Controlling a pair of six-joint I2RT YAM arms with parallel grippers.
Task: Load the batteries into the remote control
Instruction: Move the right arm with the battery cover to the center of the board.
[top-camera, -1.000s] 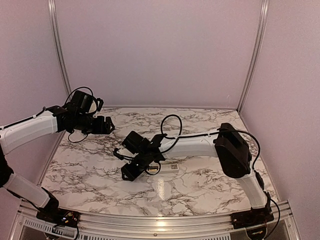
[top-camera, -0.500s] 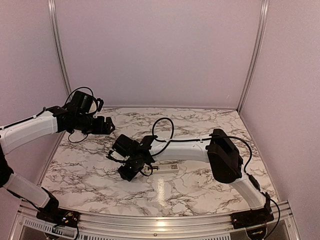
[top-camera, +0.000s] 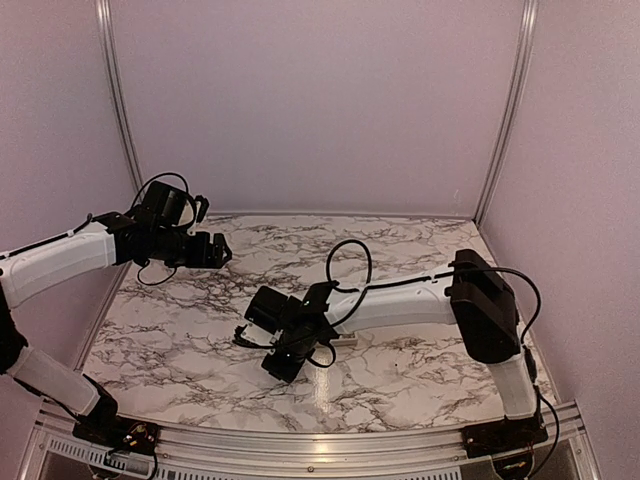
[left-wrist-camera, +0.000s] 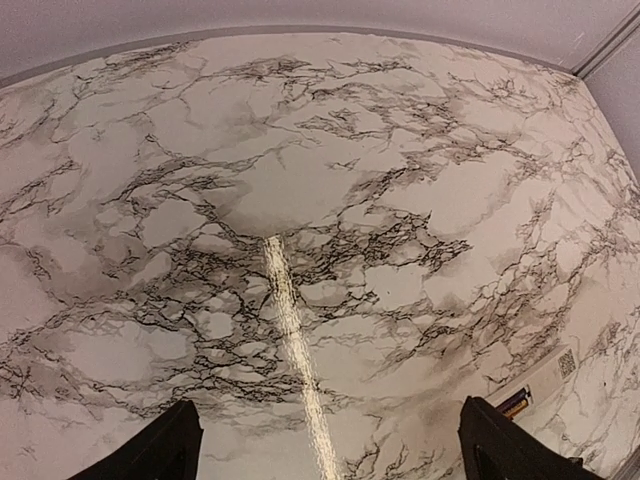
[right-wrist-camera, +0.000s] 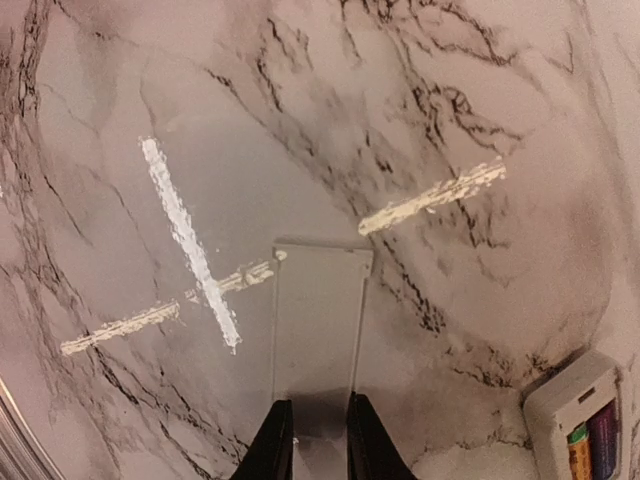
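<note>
The batteries look like they are in already. In the right wrist view, two of them, one green and yellow and one purple, sit in the open back of the remote control. The remote lies on the marble table in the lower right corner of that picture. In the top view only a bit of it shows, just right of the middle, peeking out beside the right arm's hand.

So I think the job is now at the lid step. The right gripper is at the bottom middle of its own picture. Its two fingers are close together, over the near end of the thin white cover plate, not yet gripping it. The plate points up the picture, away from the fingers. I cannot tell if it is lifted or resting flat on the table.

The left gripper hangs over the upper left part of the table in the top view. Its fingers are spread wide and hold nothing.

Next, I think the plate has to go over to the remote. It must line up with the open back and slide or snap on. The plate is thin and slippery, so it could twist or slip. The remote may slide when pushed, so the free left hand could hold it steady.
</note>
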